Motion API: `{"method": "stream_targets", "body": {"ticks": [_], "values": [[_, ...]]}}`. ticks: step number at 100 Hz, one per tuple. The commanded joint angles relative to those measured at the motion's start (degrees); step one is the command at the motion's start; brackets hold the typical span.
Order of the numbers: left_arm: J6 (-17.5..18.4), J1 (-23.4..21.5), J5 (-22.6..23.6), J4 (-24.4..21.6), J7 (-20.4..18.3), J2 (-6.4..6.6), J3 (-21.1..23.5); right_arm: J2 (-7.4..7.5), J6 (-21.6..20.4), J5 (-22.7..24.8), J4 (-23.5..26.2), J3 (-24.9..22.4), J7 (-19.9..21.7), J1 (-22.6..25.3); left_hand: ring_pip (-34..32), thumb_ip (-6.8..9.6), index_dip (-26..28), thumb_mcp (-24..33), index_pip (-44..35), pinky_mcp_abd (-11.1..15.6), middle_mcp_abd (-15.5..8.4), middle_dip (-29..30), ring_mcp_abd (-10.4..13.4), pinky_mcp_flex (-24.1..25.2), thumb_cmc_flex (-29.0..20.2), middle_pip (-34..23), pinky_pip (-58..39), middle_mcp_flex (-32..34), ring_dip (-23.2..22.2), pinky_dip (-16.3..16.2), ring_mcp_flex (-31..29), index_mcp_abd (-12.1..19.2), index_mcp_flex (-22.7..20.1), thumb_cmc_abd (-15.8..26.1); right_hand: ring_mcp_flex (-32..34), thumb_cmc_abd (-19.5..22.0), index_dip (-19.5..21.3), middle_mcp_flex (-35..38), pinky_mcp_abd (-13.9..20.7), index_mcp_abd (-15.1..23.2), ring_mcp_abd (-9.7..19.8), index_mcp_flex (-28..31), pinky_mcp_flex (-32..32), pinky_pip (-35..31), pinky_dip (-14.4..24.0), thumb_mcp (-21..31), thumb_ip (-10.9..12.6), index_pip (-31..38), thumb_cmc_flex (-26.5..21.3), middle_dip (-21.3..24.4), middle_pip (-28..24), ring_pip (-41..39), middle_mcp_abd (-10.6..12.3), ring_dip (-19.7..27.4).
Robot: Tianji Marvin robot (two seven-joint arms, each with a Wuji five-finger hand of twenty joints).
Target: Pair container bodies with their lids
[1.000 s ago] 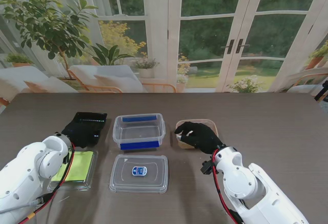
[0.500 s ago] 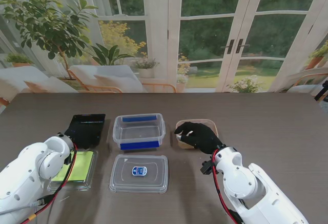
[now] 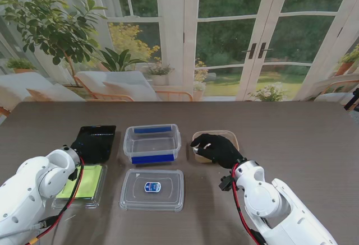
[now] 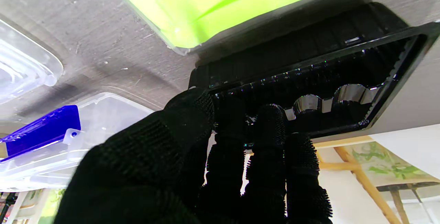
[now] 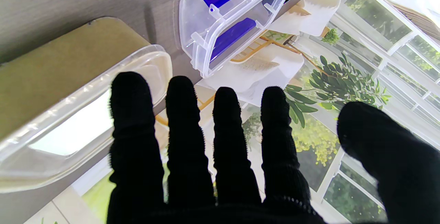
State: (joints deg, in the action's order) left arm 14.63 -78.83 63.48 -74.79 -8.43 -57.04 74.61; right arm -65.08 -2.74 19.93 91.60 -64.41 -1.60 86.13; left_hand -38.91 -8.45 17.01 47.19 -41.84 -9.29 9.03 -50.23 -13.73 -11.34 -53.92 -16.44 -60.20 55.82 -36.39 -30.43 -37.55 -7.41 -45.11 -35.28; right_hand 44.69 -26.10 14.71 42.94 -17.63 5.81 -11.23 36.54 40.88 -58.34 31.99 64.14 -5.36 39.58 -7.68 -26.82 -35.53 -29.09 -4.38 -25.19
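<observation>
Black tray (image 4: pixel 309 79) gripped by left hand (image 4: pixel 220 162), wrist view shows.

Table (image 3: pixel 291 127): dark grey-brown wood-grain surface, matt, fine scratches visible in the left wrist view.
Black tray (image 3: pixel 96 138): thin moulded plastic, high gloss, ribbed walls catching highlights (image 4: pixel 330 79).
Clear box with blue latches (image 3: pixel 152 142): transparent smooth plastic; latches glossy opaque blue.
Flat clear lid (image 3: pixel 152 189): transparent plastic, smooth, small printed sticker at centre.
Yellow-green sheet (image 3: pixel 84 183): opaque, paper-like, in clear plastic.
Tan container (image 3: pixel 230 138): matt, possibly paper pulp; its clear lid (image 5: pixel 79 120) glossy plastic.
Both hands (image 3: pixel 217 149) (image 4: pixel 220 169): black knitted cloth gloves, matt, fuzzy nap.
Arm shells: smooth white glossy plastic.
</observation>
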Motion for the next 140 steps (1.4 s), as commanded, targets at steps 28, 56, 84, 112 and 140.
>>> {"method": "stream_targets", "body": {"ticks": [28,56,84,112,140], "values": [[0.9,-0.2,0.78,-0.27,-0.91,0.11,0.27,-0.26,-0.1,-0.13,-0.17,0.44,0.93,-0.04,-0.51,-2.01,-0.45,-1.56,-1.49,0.91,0.77,-0.49,-0.73,0.56,-1.61,0.28,-1.42,1.23,-0.59,-0.43,-1.23,0.53,-0.51,-1.71,-0.88,1.79,0.11,0.63,0.69,0.33,0.24,0.32,-26.45,-0.87,0.2,-0.3,1.42,0.14,1.68,0.81,0.56,0.22,0.31,0.71],[1.74,0.48,0.2,0.12,-0.23,0.03,-0.36,-0.3,-0.23,-0.3,-0.68,0.83,0.95,-0.45,-0.06,-1.98,-0.57,-1.7,-1.45,1.06,0.84,-0.11,-0.72,0.78,-1.53,0.17,-0.96,0.85,-0.42,-0.22,-0.93,0.24,-0.28,-1.25,-0.84,1.77,0.13,0.72,0.73,0.31,0.09,0.3,-26.45,-0.89,0.19,-0.25,1.42,0.2,1.62,0.81,0.53,0.18,0.26,0.69],[1.97,1.05,-0.34,0.1,-0.5,-0.01,-1.37,-0.37,-0.3,-0.43,-1.1,1.0,0.83,-0.73,0.27,-2.11,-0.56,-2.23,-1.36,1.01,0.9,0.19,-0.75,1.05,-0.79,-0.1,-0.56,0.18,-0.32,-0.04,-0.64,0.22,0.04,-1.0,-0.88,1.76,0.12,0.66,0.72,0.3,0.07,0.31,-26.44,-0.9,0.18,-0.26,1.41,0.18,1.59,0.83,0.58,0.21,0.24,0.71],[0.88,0.22,2.26,-1.28,-1.76,0.27,-1.05,-0.37,-0.56,-0.48,-1.48,1.16,0.86,-0.97,3.44,-0.54,1.28,3.21,7.82,-0.28,1.86,15.43,-1.26,3.13,12.85,-4.92,1.9,-6.38,0.87,0.97,2.13,-2.46,1.7,1.0,-0.85,1.74,0.13,0.65,0.73,0.33,0.14,0.29,-26.48,-0.89,0.17,-0.29,1.42,0.19,1.56,0.83,0.58,0.18,0.23,0.69],[0.46,0.39,3.34,-0.6,-0.23,0.31,-2.15,-0.41,-0.71,-0.65,-1.7,1.31,0.79,-1.09,0.43,-3.1,3.79,0.97,-2.81,-0.39,0.5,3.9,-0.56,1.34,5.74,-6.98,-0.26,-4.07,-1.09,-0.02,-0.24,-0.27,3.6,-3.05,-0.83,1.76,0.14,0.64,0.74,0.28,0.21,0.31,-26.4,-0.94,0.19,-0.24,1.42,0.22,1.56,0.83,0.57,0.19,0.24,0.69]]}}
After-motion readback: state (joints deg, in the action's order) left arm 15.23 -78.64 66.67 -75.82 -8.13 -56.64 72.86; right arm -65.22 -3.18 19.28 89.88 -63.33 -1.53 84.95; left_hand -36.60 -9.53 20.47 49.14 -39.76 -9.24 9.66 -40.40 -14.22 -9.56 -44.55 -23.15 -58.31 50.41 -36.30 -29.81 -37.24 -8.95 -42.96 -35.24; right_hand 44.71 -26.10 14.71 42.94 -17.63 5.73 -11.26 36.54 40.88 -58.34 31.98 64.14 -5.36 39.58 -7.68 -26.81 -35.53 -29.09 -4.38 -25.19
